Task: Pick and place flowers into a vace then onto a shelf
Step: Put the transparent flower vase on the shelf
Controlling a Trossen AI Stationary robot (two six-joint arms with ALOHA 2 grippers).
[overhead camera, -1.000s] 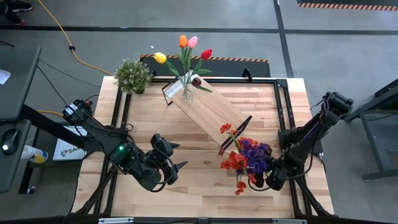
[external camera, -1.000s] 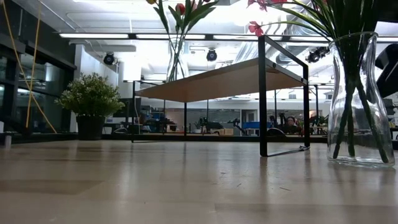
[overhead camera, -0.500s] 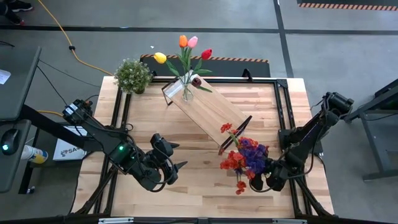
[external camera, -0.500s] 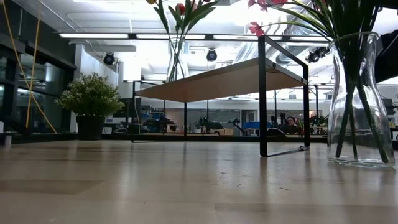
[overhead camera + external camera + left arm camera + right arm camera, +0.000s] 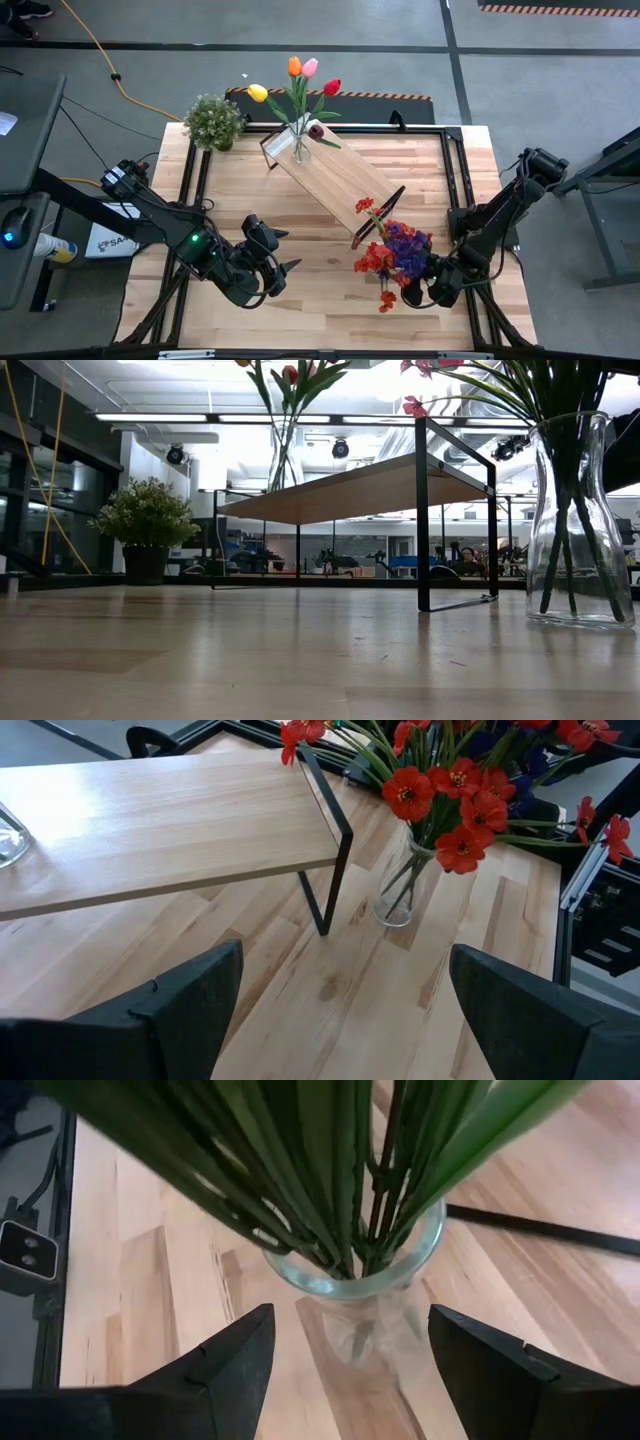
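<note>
Facing right claw (image 5: 345,1355): flowers (image 5: 320,1170).

The shelf (image 5: 335,178) stands slantwise in the middle of the surface (image 5: 250,190). On its far end stands a vase with tulips (image 5: 298,82). A potted plant (image 5: 214,121) sits at the far left corner. Just beside the shelf's near end, on the surface, stands a second vase (image 5: 402,892) with flowers (image 5: 392,255) in it. The right pincer (image 5: 428,291) is directly beside this vase, the left pincer (image 5: 281,262) at the near left.
</note>
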